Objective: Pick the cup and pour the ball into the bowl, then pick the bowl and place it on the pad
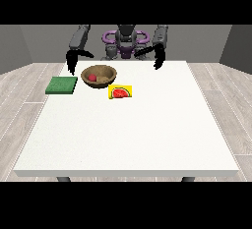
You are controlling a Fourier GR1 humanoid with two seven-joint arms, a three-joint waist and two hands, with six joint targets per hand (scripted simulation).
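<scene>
- Brown wooden bowl (pixel 99 75) sits on the white table (pixel 128 134) with the red ball (pixel 91 77) already inside; no cup is visible, so the pour looks done
- green pad (pixel 61 85) lies just beside the bowl, toward the view's left
- robot hand at the view's left (pixel 71 63) hangs above the pad's far edge; whether its fingers are spread or curled I cannot tell; same for the robot hand at the view's right (pixel 158 60)
- likely next: take the bowl by its rim, keep it level so the ball stays in; set it centred on the pad, avoiding the watermelon card (pixel 120 92)
</scene>
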